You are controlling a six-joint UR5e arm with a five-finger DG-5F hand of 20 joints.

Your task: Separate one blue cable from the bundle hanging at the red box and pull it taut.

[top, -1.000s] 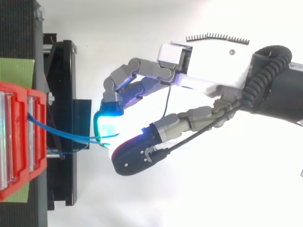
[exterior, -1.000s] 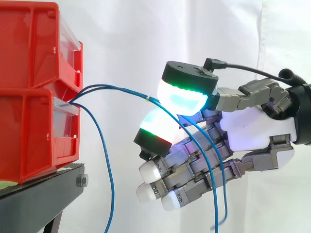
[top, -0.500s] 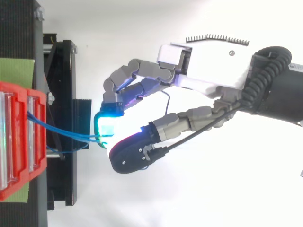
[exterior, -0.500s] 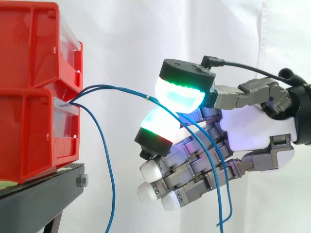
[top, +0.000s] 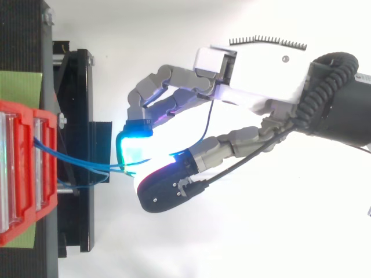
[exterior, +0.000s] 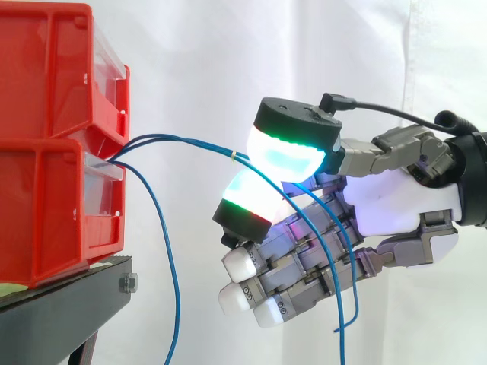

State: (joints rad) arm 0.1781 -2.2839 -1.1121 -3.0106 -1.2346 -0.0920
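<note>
Red bins stacked at left on black stand, white curtain behind. Blue strands out from the gap between upper and lower bin. Two blue cables side by side, running rightward, gently bowed, not fully straight, into the hand. Pinched there between green-cyan thumb pad above and red-edged finger pad below. Other fingers loosely curled underneath, white tips toward the bins. Past the pinch, both strands down across the fingers' inner side, ends dangling free below. Small pale band on the pair just short of the pads. Third cable well apart from the hand, drooping beside the stand. From above: same pair leaving the bins' clear fronts and meeting the glowing pads.
</note>
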